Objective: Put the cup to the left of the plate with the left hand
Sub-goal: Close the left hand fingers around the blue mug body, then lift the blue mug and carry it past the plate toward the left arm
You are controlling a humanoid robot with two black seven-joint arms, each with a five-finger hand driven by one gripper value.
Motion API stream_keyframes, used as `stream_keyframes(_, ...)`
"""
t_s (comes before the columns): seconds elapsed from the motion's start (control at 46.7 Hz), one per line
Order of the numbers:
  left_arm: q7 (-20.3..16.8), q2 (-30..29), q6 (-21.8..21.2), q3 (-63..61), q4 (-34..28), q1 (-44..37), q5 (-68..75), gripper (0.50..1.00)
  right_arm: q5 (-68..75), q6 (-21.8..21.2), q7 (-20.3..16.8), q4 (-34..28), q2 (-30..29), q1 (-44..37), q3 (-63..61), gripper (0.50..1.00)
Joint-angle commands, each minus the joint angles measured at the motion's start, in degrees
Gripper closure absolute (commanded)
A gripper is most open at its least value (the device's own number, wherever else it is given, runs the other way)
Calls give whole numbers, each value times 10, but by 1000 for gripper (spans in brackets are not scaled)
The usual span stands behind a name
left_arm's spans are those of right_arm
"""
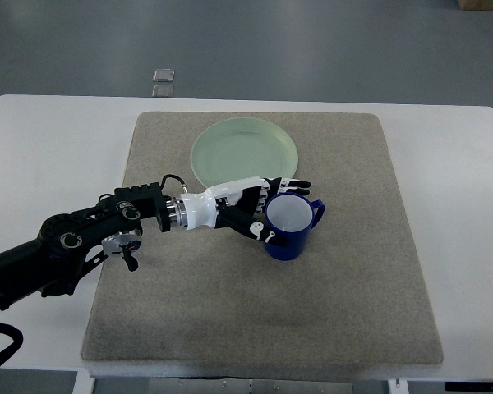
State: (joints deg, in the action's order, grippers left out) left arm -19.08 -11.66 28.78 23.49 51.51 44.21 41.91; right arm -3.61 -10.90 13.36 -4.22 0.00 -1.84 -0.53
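Observation:
A blue cup (291,225) with a white inside stands upright on the grey mat (312,312), just below and to the right of the pale green plate (244,153). Its handle points up and to the right. My left hand (260,210) reaches in from the left and sits against the cup's left side. Its fingers (289,184) are open and stretched out straight along the cup's far side, with the thumb low on the cup. The cup still rests on the mat. The right arm is out of view.
The mat lies on a white table (49,148). Two small grey squares (163,80) lie on the floor beyond the table's far edge. The black left forearm (74,242) crosses the mat's left edge.

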Motion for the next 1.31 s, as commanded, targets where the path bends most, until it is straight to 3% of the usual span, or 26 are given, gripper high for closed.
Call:
stream_keyframes(0.0,0,2,0,0,-1,0,0,506,-1,0,0,0,0,0,0,568)
stream_keyframes(0.214,0,8,0,-1,0,0,5,534,0,0,0,0,0,0,0,568)
stream_keyframes(0.321,-1,8,-1,0,-1,0,5,643,-1,0,0,0,0,0,0,568)
stream_keyframes(0.493,-1,9,-8,0,-1,0,5,692,0,0,0,0,0,0,0,568)
stream_keyframes(0.578,-1,9,-11,0,-1,-1,5,797,0,0,0,0,0,0,0,568)
stream_keyframes(0.621,-1,9,-17,0,-1,-1,5,823,0,0,0,0,0,0,0,568)
stream_keyframes(1.028,-2,10,-36,11,3,2,-6,812,-1,0,0,0,0,0,0,568)
stream_keyframes(1.285,-2,-2,-54,85,0,13,-4,806,0,0,0,0,0,0,0,568)
